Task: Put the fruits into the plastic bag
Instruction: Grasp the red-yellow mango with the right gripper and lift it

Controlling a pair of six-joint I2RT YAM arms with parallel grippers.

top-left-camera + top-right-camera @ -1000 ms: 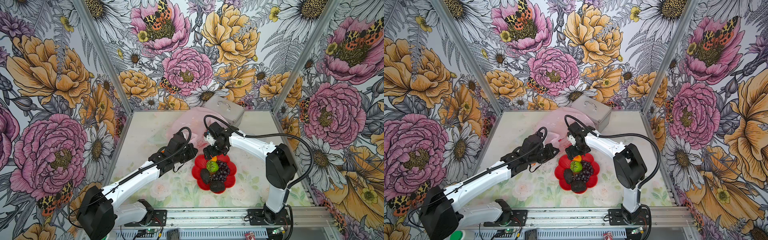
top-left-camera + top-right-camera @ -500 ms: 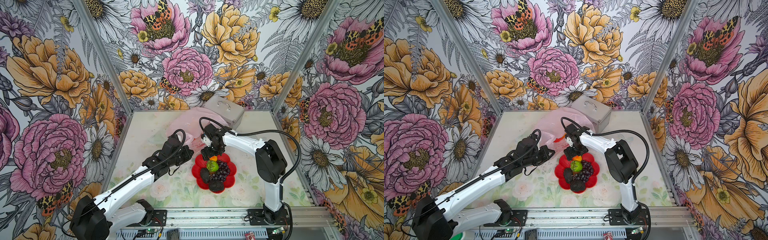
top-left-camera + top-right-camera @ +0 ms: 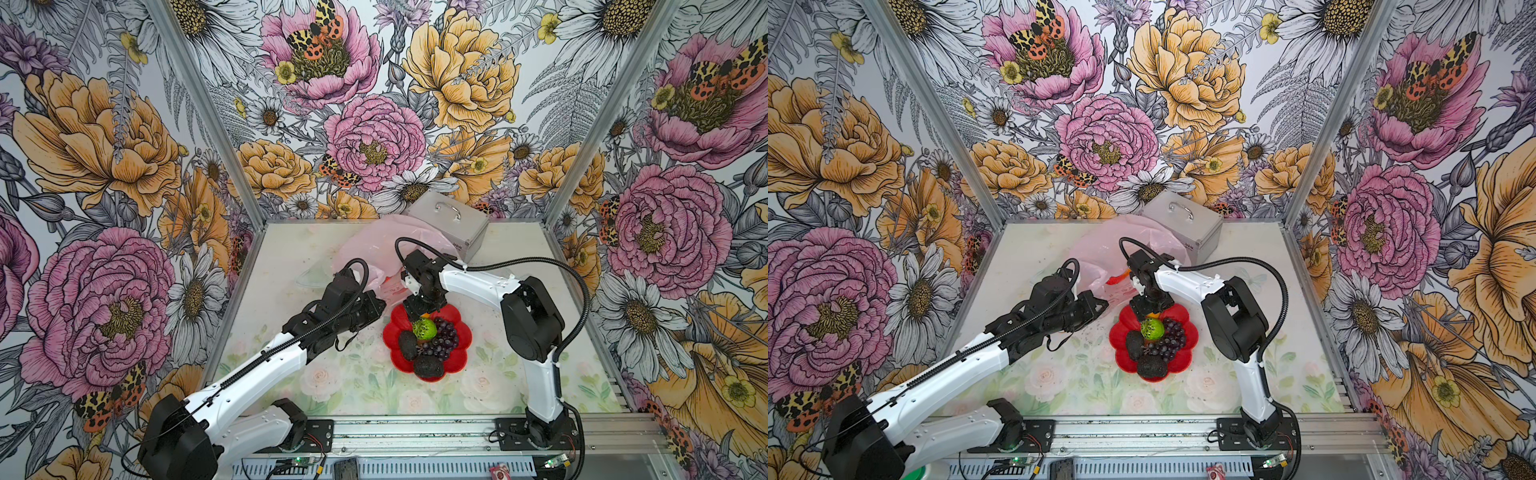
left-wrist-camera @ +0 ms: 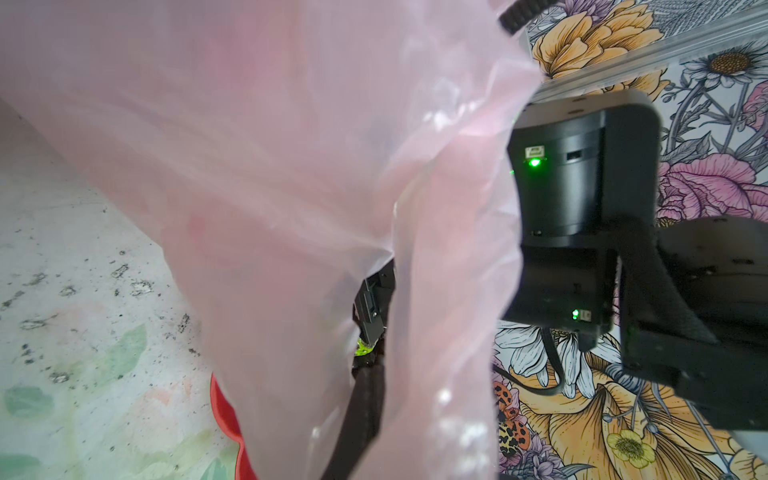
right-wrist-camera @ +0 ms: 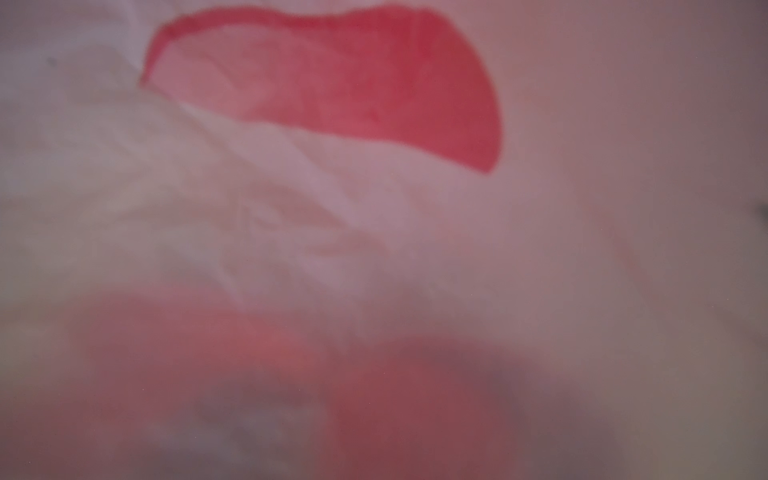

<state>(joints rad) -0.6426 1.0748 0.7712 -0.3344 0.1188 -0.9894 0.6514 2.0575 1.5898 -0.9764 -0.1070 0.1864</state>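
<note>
- Lower centre: we note a red plate (image 3: 460, 358) holding a lime (image 3: 424, 329), grapes (image 3: 445, 340) and avocados (image 3: 428, 368).
- Right gripper (image 3: 420, 311) is over the plate's far rim; we cannot tell its jaws.
- Left gripper (image 3: 377, 306) is clamped on the pink bag (image 3: 374, 245), mid-frame.
- Metal case (image 3: 446, 226) sits behind.

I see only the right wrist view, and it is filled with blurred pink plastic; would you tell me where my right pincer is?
Observer: Your right pincer hangs over the far rim of the red flower-shaped plate, an orange fruit showing at its tips.
Operator: What lies on that plate?
Observer: A green lime, dark purple grapes and two black bumpy avocados.
Operator: Who holds the bag?
Observer: The left pincer, shut on the near edge of the translucent pink plastic bag.
</note>
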